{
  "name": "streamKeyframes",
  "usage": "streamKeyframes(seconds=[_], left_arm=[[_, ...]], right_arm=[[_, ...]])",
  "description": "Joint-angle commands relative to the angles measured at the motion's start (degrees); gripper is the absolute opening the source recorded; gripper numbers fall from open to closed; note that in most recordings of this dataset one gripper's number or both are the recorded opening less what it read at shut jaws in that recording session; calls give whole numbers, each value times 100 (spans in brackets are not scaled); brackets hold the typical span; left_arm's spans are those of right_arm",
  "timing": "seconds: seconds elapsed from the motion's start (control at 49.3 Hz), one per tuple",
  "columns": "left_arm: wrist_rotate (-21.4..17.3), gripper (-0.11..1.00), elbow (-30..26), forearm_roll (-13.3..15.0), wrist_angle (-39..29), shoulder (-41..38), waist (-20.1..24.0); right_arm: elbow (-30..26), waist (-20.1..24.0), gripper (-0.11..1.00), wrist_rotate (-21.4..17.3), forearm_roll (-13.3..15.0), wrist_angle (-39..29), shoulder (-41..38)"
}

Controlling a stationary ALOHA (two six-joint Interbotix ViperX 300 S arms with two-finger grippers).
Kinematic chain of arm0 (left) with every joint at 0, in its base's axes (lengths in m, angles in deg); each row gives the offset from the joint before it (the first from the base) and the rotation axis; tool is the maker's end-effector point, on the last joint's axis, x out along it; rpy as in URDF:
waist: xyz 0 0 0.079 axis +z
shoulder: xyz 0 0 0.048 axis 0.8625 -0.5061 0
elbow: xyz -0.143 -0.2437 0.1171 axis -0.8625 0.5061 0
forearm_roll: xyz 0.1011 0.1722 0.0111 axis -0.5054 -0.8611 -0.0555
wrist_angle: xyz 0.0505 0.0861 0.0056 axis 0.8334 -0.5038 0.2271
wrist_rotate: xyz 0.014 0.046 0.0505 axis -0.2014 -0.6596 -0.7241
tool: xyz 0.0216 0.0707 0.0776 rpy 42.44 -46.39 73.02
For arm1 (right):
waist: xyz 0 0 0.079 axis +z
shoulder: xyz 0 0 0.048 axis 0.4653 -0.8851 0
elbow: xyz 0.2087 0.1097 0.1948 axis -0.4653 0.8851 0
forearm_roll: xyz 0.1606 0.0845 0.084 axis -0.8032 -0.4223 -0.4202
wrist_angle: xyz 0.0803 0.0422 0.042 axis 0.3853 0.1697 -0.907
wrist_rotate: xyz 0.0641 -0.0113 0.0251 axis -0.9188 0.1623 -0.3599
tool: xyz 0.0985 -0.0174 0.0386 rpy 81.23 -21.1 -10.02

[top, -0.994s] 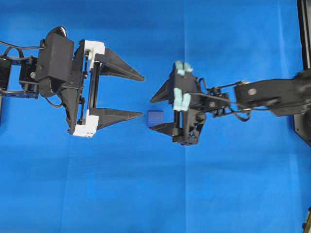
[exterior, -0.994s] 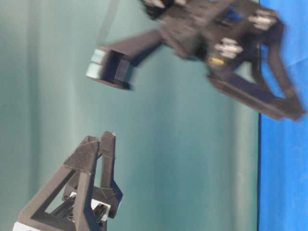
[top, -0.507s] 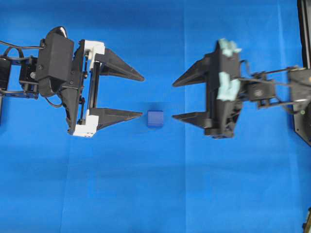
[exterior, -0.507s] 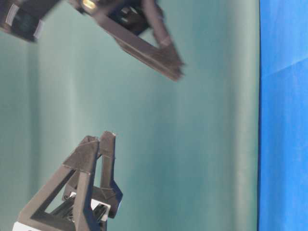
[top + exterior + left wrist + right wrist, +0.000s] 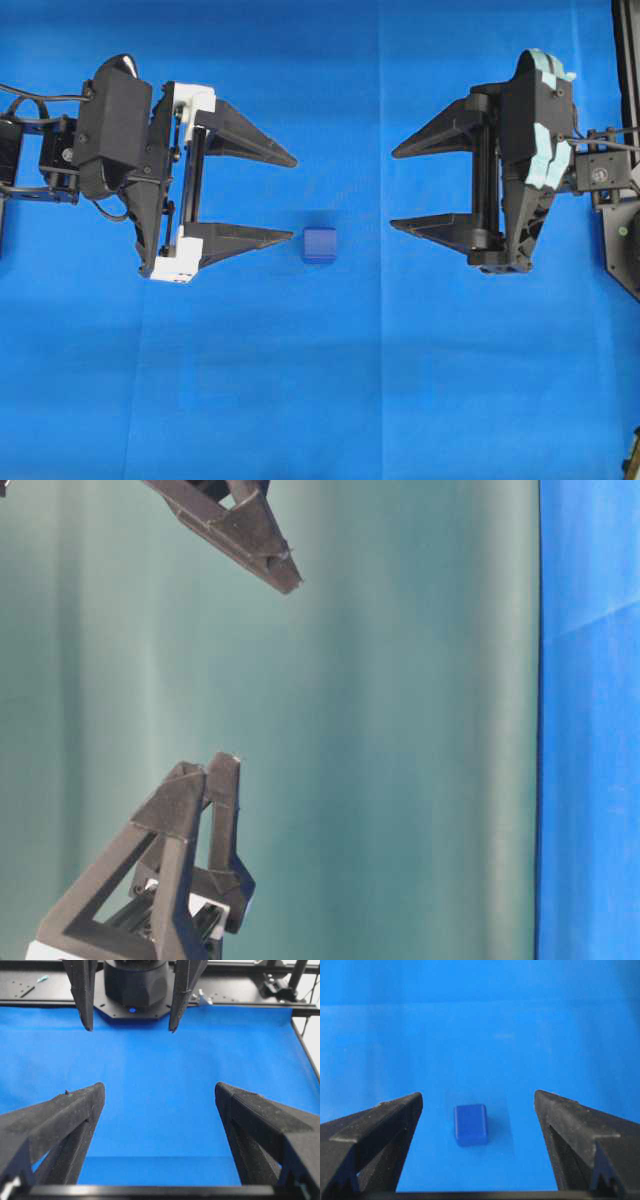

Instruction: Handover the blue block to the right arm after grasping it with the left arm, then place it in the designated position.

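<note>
The blue block (image 5: 319,244) lies on the blue cloth between the two grippers, and it also shows in the right wrist view (image 5: 470,1124). My left gripper (image 5: 293,198), with white brackets, is open and empty. Its lower fingertip (image 5: 286,236) points at the block from just to the left, a small gap apart. My right gripper (image 5: 393,190), with a pale green cover, is open and empty, well right of the block. In the right wrist view the block sits ahead of the open right gripper (image 5: 477,1097), left of centre. The left wrist view shows no block.
A black frame (image 5: 626,60) runs down the right edge of the cloth. In the left wrist view the right gripper (image 5: 130,1029) hangs opposite my open left gripper (image 5: 157,1092), with a black rail (image 5: 250,990) behind it. A teal backdrop (image 5: 400,730) fills the table-level view.
My right gripper has drawn back to the right, away from the block, with its jaws open wider. The block and my left gripper have not moved.
</note>
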Motion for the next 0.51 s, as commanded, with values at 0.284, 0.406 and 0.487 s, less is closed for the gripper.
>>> streamKeyframes(seconds=[0.284,0.406,0.487], left_arm=[[9,93,-88,-9,62,114,-26],[0,93,-97,-9,62,114,-26],[0,93,-97,-9,62,123,-26]], right_arm=[[-9,9,88,0,229,272,149],[105,9,88,0,422,712,343],[220,-26,88,0,536,1028,483]])
